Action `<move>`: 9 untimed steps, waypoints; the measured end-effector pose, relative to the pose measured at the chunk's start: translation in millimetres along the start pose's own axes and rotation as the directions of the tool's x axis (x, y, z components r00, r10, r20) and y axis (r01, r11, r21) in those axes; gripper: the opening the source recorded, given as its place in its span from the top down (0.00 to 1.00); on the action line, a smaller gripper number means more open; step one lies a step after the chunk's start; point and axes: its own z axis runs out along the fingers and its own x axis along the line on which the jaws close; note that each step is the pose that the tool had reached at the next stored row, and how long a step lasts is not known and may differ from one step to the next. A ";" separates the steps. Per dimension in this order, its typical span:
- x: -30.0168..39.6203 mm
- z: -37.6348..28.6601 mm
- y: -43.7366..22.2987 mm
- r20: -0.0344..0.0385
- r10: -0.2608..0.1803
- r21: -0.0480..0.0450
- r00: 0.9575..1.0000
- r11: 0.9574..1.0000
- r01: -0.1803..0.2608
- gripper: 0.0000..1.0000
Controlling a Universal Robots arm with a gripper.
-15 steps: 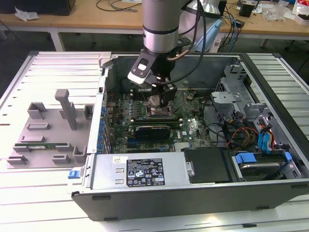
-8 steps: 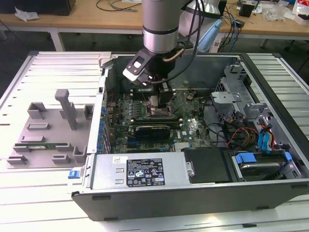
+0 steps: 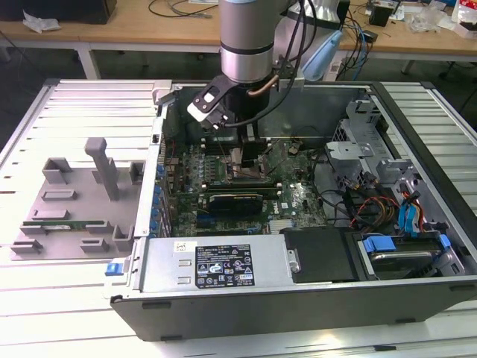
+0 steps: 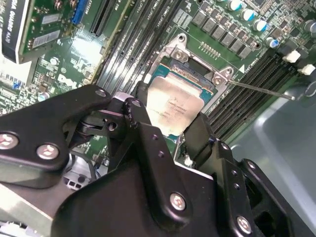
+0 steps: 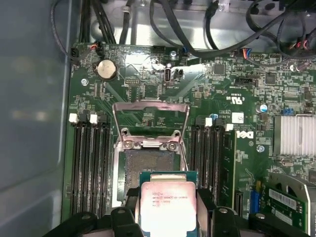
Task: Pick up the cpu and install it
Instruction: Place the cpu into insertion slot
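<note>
- Hovering over the open socket [image 5: 148, 165], your gripper [image 4: 170, 123] is closed down to the chip's width and has the cpu [image 5: 168, 207] clamped by two opposite edges.
- Black fingers [image 5: 206, 205] press on either side of the cpu, whose silvery plate faces the camera in both wrist views.
- The cpu overlaps the socket's near edge and seems to sit just above it. You cannot tell whether its underside touches.
- The metal load frame [image 5: 150, 118] stands swung open beyond the socket, with its thin lever [image 4: 261, 90] out to one side.
- Memory slots [image 5: 91, 168] flank the socket.
- In the exterior view, your arm [image 3: 246, 37] reaches down into the open computer case [image 3: 298, 306] over the green motherboard [image 3: 298, 198]. A grey fixture [image 3: 74, 201] lies well apart at the exterior view's left.
</note>
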 end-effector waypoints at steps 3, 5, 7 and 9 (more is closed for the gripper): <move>0.0 0.8 0.0 0.000 0.000 0.000 1.000 1.000 0.000 0.46; 0.0 3.0 1.7 0.000 0.000 0.000 1.000 1.000 0.000 0.46; -0.2 4.0 6.4 0.000 0.000 0.000 1.000 1.000 0.000 0.46; -0.2 4.3 8.9 0.000 0.000 0.000 1.000 1.000 0.000 0.46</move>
